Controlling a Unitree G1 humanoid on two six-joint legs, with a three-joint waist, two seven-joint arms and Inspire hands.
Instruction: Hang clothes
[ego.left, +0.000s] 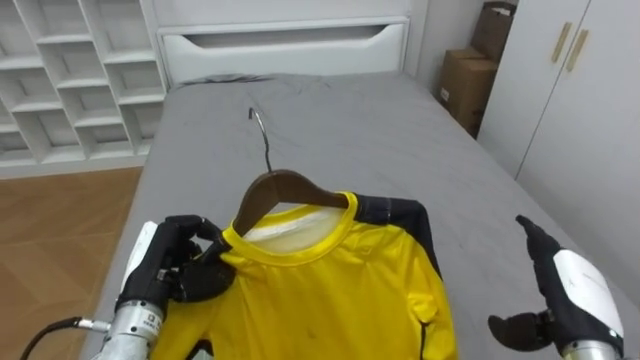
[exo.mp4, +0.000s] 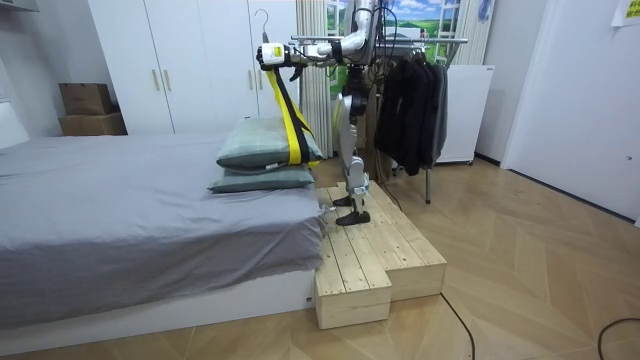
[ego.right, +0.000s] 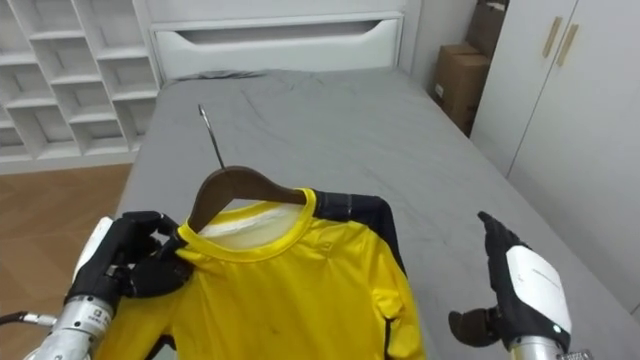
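A yellow shirt with dark sleeves hangs on a brown wooden hanger, whose metal hook points up and away from me. My left hand is shut on the shirt's left shoulder, over the hanger's end, and holds it up above the bed. My right hand is open at the lower right, apart from the shirt, holding nothing. In the room view I stand on a wooden platform at the bed's end, with the shirt held out in front of me.
A grey bed stretches ahead to a white headboard. White shelves stand at the left, with a white wardrobe and cardboard boxes at the right. A rack of dark clothes stands behind me, and pillows lie on the bed.
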